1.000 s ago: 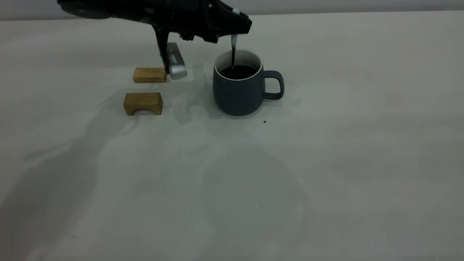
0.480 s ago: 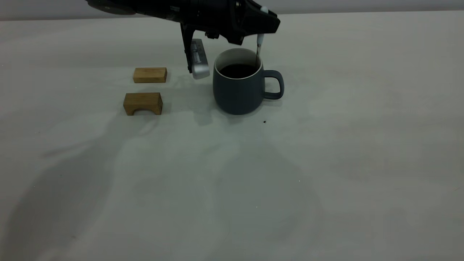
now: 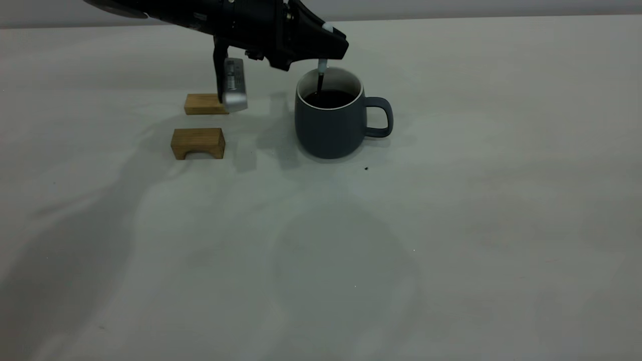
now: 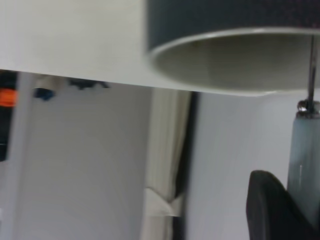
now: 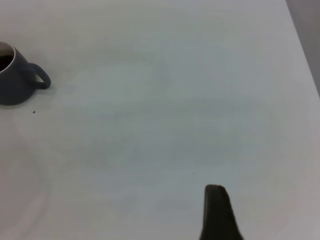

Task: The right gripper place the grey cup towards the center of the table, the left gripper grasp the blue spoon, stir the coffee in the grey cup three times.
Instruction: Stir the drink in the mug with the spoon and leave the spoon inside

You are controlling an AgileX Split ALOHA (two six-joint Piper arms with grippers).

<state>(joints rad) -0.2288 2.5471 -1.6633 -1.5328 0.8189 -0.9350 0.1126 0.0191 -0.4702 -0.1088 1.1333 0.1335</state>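
Across the whole exterior frame spreads the table [image 3: 451, 225], a plain pale grey-white surface under soft broad shadows, with a tiny dark speck [image 3: 366, 168] just below the grey cup [image 3: 331, 128]. A strip of grey wall runs along the top edge. The cup stands upper centre, handle to the frame's right, holding dark coffee [image 3: 328, 99]. Above its rim the left gripper [image 3: 323, 45] reaches in from the upper left, clamped on the blue spoon [image 3: 321, 67], which hangs upright with its neck dipping into the coffee. Two wooden blocks [image 3: 198, 143] sit to the cup's left, a silver part of the left arm [image 3: 233, 85] hanging before the farther one. The right gripper [image 5: 219, 215] is out of the exterior frame, well apart from the cup; whether its fingers are apart, I cannot tell.
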